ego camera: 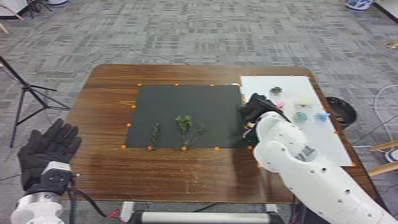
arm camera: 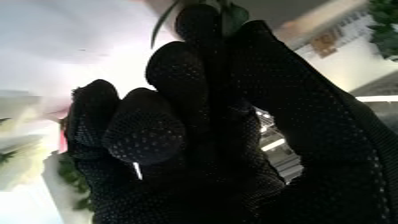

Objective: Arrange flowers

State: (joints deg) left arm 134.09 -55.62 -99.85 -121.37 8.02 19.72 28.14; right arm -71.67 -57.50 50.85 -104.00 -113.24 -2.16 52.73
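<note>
At the far left, a tripod (ego camera: 34, 89) stands on the floor (ego camera: 209, 32). The left robot hand (ego camera: 46, 150) is beside the left edge of the counter (ego camera: 160, 175), fingers straight and pointing away from the robot. A black mat (ego camera: 182, 102) lies flat on the counter, with orange markers (ego camera: 129, 125) around its border.

Three green sprigs lie on the mat's near part, leafy ends pointing away from the robot: a narrow sprig (ego camera: 155, 134), a bushier sprig (ego camera: 184, 122) and a thin sprig (ego camera: 201, 130). The latter two lie close together.

The right robot hand (ego camera: 258, 109) is at the mat's right edge, next to the white sheet (ego camera: 330, 146). In the right wrist view, the right robot hand (arm camera: 209, 95) is clamped on a leafy stem (arm camera: 235, 19), pinched between thumb and fingertips; narrow leaves stick out past the tips.

On the white sheet are a dark green piece (ego camera: 275, 90), near its far end, then a pink flower (ego camera: 280, 105), a teal flower (ego camera: 300, 117), a pale flower (ego camera: 304, 105) and a blue flower (ego camera: 322, 117). A black bin (ego camera: 344, 111) stands just beside the counter's right edge.
</note>
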